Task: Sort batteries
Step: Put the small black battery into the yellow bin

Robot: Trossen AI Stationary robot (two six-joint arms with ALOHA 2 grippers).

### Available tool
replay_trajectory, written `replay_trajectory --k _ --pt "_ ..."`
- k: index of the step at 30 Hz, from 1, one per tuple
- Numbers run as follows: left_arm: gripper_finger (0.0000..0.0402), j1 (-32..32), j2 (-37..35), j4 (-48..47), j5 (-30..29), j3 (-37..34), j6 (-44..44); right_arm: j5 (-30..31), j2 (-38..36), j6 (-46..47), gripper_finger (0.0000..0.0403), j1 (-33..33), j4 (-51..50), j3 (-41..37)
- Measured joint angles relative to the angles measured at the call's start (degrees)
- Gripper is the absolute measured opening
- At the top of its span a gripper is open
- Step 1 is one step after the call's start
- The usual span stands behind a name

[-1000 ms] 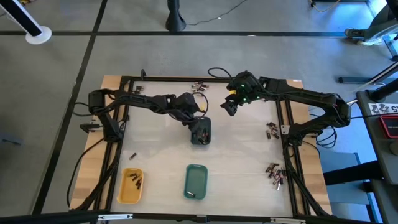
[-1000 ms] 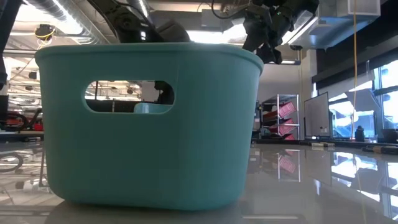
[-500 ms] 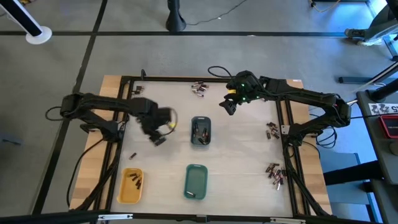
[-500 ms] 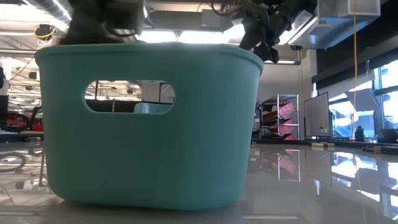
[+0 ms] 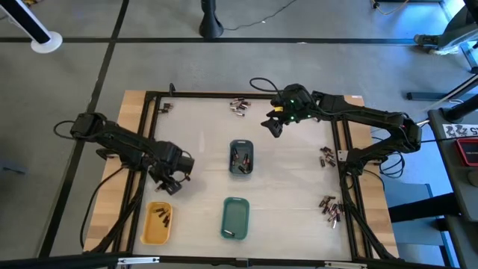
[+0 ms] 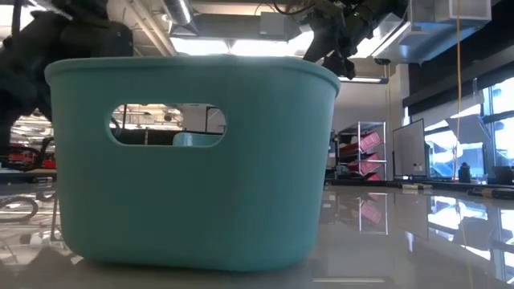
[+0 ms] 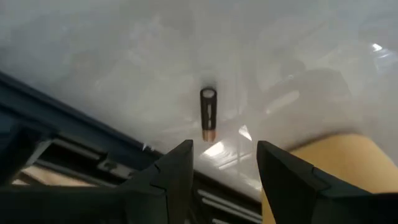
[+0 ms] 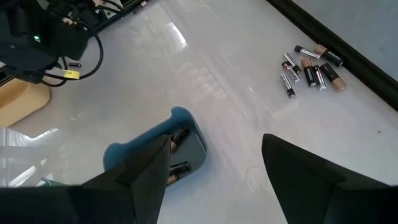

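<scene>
A single dark, copper-ended battery [image 7: 208,114] lies flat on the white table, near the yellow tray [image 5: 157,222]. My left gripper [image 7: 224,149] hovers open just short of it, slanting down, and touches nothing. In the high view, my left gripper [image 5: 172,179] is by the table's left rail. My right gripper [image 5: 272,125] hangs open, high over the table's far middle. Below it, the grey-blue tray [image 8: 168,146] holds a few batteries. Loose batteries [image 8: 311,65] lie at the far edge.
The green tray [image 5: 235,217] stands near the front edge and fills the low view [image 6: 193,160]. The yellow tray holds a few batteries. More battery heaps lie at the right [image 5: 326,155] and lower right [image 5: 329,209]. A black frame rail [image 5: 142,172] borders the table.
My left gripper has swung from over the grey-blue tray toward the table's left and near edges, sinking a little and tipping to point downward, and now hangs over the lone battery. Its fingers have stayed apart. My right arm has kept still.
</scene>
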Motion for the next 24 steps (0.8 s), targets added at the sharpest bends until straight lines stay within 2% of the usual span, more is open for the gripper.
replay_trajectory --k 11,24 --pt "0.0166 -0.46 0.48 7.29 -2.24 -5.79 -3.79 -0.03 0.00 -0.35 0.0254 -0.01 0.07 0.00" --pt "0.0166 -0.33 5.28 9.50 -1.04 -6.87 0.23 0.00 0.00 -0.26 0.0254 0.00 -0.02 0.00"
